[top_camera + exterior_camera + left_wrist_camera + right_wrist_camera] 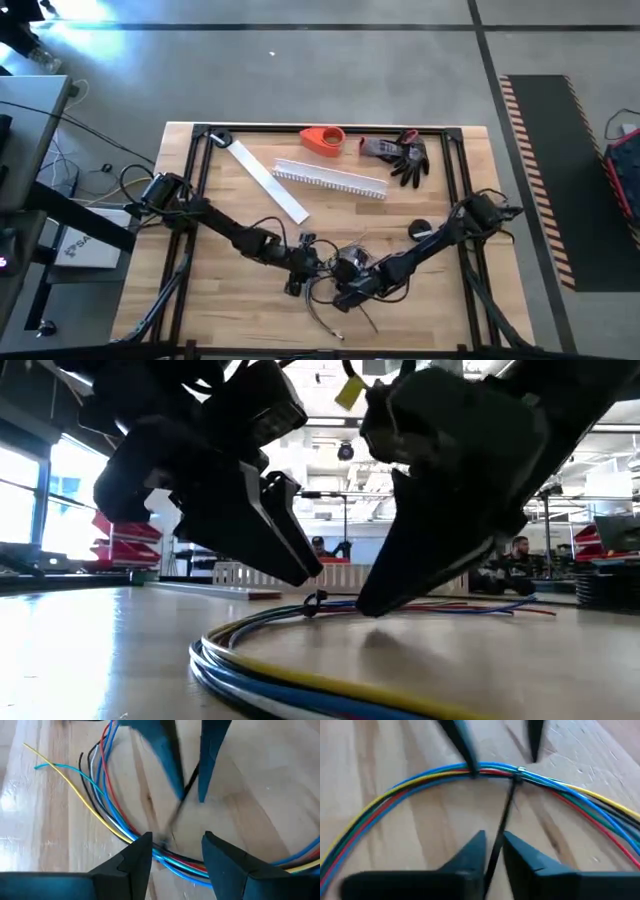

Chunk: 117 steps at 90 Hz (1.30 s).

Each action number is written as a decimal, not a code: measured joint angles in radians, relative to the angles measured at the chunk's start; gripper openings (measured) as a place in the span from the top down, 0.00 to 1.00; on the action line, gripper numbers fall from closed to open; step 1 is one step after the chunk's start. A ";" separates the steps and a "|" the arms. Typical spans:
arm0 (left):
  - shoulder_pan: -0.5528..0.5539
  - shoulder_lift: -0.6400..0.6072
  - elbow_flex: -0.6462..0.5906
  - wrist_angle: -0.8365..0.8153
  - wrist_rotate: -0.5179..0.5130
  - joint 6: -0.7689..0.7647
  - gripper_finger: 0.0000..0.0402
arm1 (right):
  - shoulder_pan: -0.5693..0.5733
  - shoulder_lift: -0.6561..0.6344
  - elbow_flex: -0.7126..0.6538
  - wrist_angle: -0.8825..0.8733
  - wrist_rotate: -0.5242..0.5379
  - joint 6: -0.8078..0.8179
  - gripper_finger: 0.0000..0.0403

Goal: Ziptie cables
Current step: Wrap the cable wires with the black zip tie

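The cables are a bundle of thin blue, yellow, red, green and black wires, lying in a curve on the wooden table near its front middle. A black zip tie is looped round the bundle. My right gripper is shut on the tie's tail, on the near side of the bundle. My left gripper is open over the bundle, with one fingertip on each side of the tie's loop. In the high view the two grippers stand close together. My right gripper pinches the zip tie's free tail between its two fingers, slanting down from the table's right. The tail runs straight from the fingers to the loop on the bundle and looks taut. The bundle stays on the table. My left gripper has one fingertip at the bundle beside the loop; I cannot tell whether it touches.
A white slotted channel, a flat white strip, an orange tape roll and dark gloves lie toward the far edge. A small black round thing sits right of centre. People sit in the room behind.
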 joint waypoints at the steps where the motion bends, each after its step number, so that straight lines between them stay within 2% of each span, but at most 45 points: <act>1: 0.001 0.000 0.000 0.000 -0.002 0.004 0.62 | 0.001 0.000 0.001 -0.004 0.001 -0.007 0.97; 13: 0.012 0.000 0.000 0.001 -0.015 0.053 0.62 | 0.003 0.000 0.036 -0.069 0.035 -0.062 0.99; 26: 0.028 0.000 0.000 0.002 0.075 0.093 0.62 | -0.006 0.000 0.060 -0.111 0.016 -0.078 1.00; 50: 0.033 0.000 0.000 -0.005 0.108 0.132 0.69 | -0.038 0.000 0.066 -0.118 -0.051 0.011 1.00; 74: 0.033 0.000 0.000 -0.027 0.047 0.123 0.77 | -0.053 -0.002 0.066 -0.120 -0.070 0.128 1.00; 117: 0.029 0.000 0.000 -0.024 0.039 0.143 0.73 | -0.065 -0.063 0.065 -0.125 -0.084 0.166 1.00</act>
